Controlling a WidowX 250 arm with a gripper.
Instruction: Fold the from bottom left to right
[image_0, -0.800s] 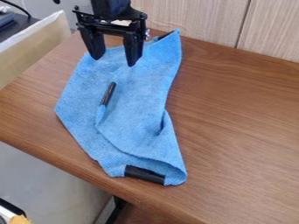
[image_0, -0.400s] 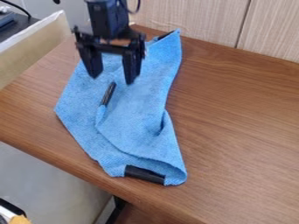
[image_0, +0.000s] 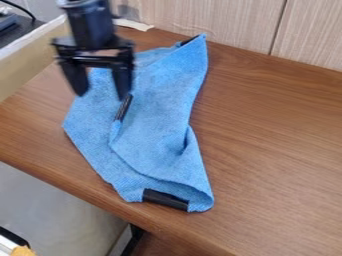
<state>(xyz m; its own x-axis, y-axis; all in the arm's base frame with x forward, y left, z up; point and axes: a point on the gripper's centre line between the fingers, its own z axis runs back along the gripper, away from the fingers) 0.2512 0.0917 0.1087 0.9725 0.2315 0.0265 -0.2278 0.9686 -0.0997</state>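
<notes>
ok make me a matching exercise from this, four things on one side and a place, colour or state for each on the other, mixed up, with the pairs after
Things:
1. cloth
2. gripper
3. wide black patch
4. table

Places, colours, states:
A. on the cloth's near end
B. brown, underneath the cloth
C. blue, with folds in it
D. open, over the upper left part of the cloth in the view

Right pairs: 1-C, 2-D, 3-A, 4-B
</notes>
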